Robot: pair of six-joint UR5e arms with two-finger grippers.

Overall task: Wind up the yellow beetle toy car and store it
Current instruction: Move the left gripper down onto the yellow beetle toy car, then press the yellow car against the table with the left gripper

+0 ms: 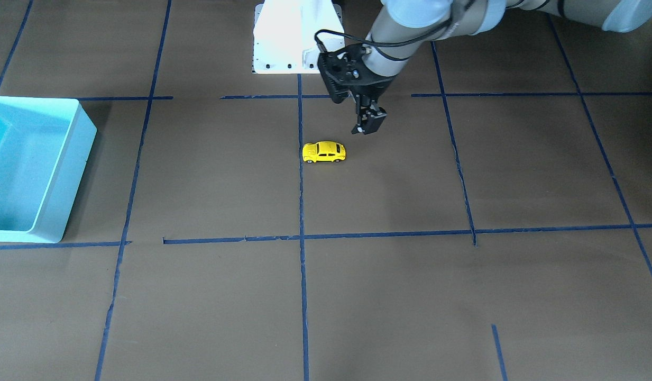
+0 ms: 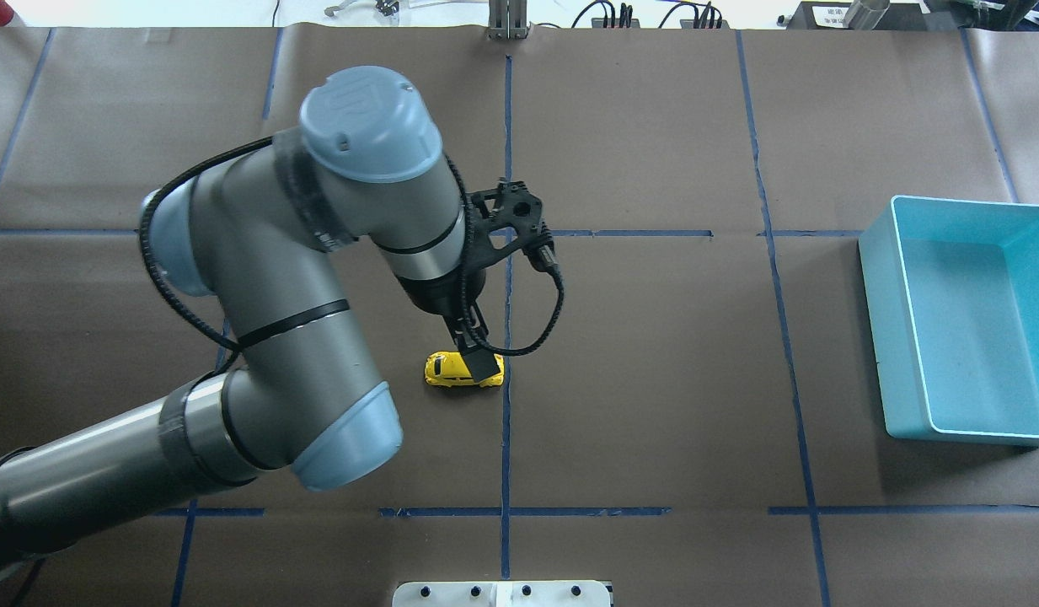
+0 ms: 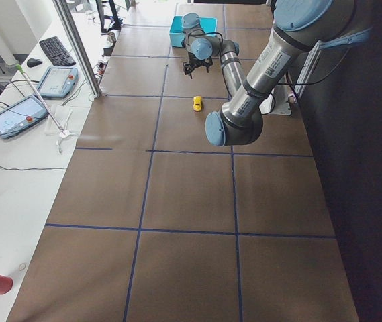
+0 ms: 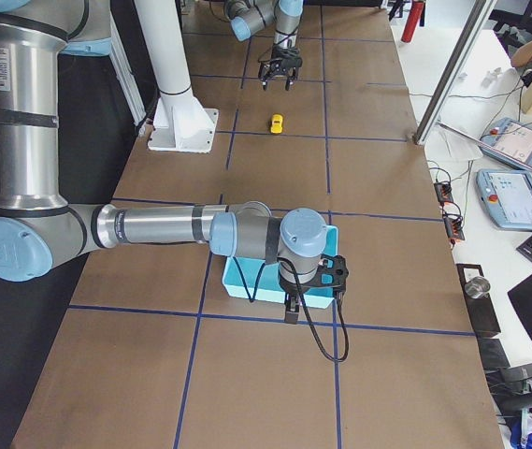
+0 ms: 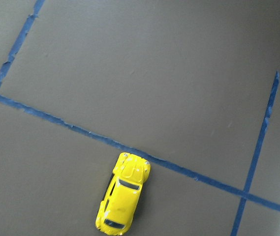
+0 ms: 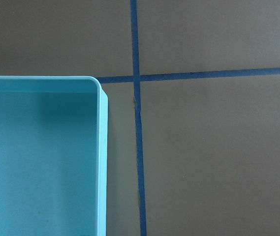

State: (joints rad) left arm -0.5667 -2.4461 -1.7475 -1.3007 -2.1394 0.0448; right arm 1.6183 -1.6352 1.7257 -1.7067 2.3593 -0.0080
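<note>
One yellow beetle toy car [image 1: 324, 152] sits on the bench [image 1: 389, 296] beside a blue tape line [image 1: 301, 201], well apart from the light blue bin [image 1: 66, 174] off right. Left tool [image 1: 369, 126] hangs just above it, spread wide and empty. Right tool [image 4: 290, 313] hovers over the bin, can't tell if it's wide or narrow.

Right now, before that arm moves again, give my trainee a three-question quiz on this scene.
1. True or false: the yellow beetle toy car stands on the table, outside the light blue bin.
2. The left gripper is: A) clamped on the car; B) hanging close by the car, not holding it; C) inside the bin.
3. Fill in: the car's nose lies by a line of ____ tape.

Key: 1 true; 2 B; 3 blue.
</note>
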